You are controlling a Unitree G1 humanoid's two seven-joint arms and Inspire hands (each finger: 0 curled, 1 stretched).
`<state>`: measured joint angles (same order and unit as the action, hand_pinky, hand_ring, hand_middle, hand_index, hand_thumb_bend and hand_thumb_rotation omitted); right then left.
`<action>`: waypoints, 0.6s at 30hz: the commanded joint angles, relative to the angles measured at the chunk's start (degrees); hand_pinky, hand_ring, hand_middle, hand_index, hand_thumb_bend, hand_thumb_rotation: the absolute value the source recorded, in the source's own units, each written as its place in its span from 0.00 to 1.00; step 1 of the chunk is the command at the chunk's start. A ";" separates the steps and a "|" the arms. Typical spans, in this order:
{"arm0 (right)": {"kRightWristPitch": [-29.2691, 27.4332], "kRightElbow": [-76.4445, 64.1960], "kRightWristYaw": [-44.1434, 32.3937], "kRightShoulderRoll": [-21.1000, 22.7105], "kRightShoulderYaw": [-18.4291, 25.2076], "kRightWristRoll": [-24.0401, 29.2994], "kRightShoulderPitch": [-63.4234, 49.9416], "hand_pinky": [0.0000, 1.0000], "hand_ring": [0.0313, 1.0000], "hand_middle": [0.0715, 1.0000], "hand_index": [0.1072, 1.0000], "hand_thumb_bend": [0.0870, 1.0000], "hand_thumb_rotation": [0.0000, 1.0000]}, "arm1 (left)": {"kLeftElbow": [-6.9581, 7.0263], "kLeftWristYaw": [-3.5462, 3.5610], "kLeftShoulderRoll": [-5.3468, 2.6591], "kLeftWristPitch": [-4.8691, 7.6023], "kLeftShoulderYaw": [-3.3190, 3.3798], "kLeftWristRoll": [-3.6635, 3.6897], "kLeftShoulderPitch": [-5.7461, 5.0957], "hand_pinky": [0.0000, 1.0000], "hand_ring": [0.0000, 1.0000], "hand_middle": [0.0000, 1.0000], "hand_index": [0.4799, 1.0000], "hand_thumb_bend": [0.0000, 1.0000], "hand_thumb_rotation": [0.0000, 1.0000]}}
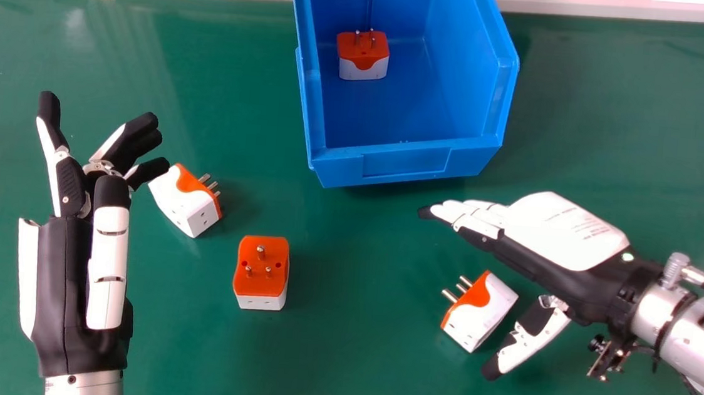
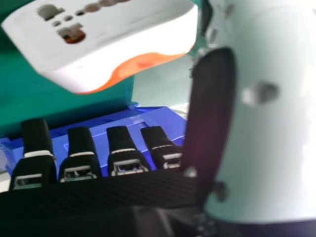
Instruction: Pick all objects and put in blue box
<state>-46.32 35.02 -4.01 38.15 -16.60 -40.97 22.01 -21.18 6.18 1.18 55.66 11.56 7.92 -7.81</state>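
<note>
Plug adapter, white and orange (image 1: 480,311), one: lay on the green table (image 1: 345,360), between the fingers and thumb of the right hand (image 1: 566,230), its prongs toward the robot's left. In the right hand view it loomed close, the blue box (image 1: 404,167) beyond the fingertips.

Right hand, one: wide open, back upward, fingers straight and together, thumb held well away from them; nothing in its grasp. Silver forearm (image 1: 686,340) behind it.

Middle adapter (image 1: 261,278), one: on the table between the two hands, nearer the left, orange face and prongs upward.

Left adapter (image 1: 191,204), one: on the table at the fingertips of the left hand, tilted, prongs toward the robot's right. A dark fingertip overlapped its edge in the head view; contact could not be told.

Left hand (image 1: 63,269), one: open, fingers spread and pointing away from the robot, holding nothing.

Blue box, one: open-topped, on the table beyond the three loose adapters. Contents: one boxed adapter (image 1: 363,57), resting on the box floor toward the left wall, prongs up.
</note>
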 commanded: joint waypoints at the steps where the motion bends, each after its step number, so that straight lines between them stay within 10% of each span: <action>1: -0.35 0.11 2.43 0.07 -0.34 -0.39 1.78 0.85 0.94 0.97 0.97 1.00 0.30 | 0.58 0.17 0.30 1.29 -0.06 0.28 0.10 0.76 0.82 0.83 0.58 0.48 0.89; 18: -2.96 2.36 6.85 -0.30 -5.98 -4.19 3.02 0.77 0.90 0.95 0.95 1.00 0.28 | 1.19 0.33 0.04 1.57 -0.24 0.82 -0.47 0.76 0.82 0.83 0.58 0.46 0.89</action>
<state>-48.42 37.10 1.58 37.70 -22.54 -45.47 23.19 -21.18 6.27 1.07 55.95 11.47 8.62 -7.97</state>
